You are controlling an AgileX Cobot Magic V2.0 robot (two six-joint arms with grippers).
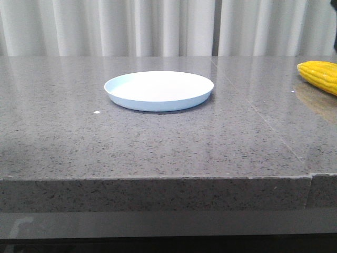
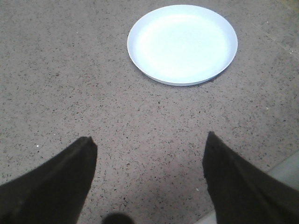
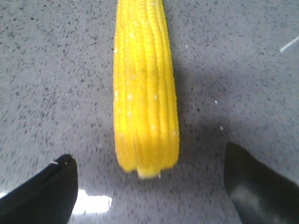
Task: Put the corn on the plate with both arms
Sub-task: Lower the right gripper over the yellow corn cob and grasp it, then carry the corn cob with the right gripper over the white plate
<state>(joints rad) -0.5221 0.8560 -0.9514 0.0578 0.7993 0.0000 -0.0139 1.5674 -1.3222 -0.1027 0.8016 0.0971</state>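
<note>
The pale blue-white plate (image 1: pixel 159 90) sits empty on the grey stone table, a little left of centre; it also shows in the left wrist view (image 2: pixel 182 44). The yellow corn (image 1: pixel 320 75) lies on the table at the far right edge of the front view, partly cut off. In the right wrist view the corn (image 3: pixel 145 88) lies lengthwise with its pale stub end nearest the fingers. My right gripper (image 3: pixel 150 161) is open above the table, its fingers on either side of the stub end, not touching it. My left gripper (image 2: pixel 149 144) is open and empty, short of the plate.
The speckled grey stone table (image 1: pixel 79 132) has a seam (image 1: pixel 263 113) running from back to front right of the plate, and its front edge (image 1: pixel 158 179) is near the camera. A white curtain (image 1: pixel 105 26) hangs behind.
</note>
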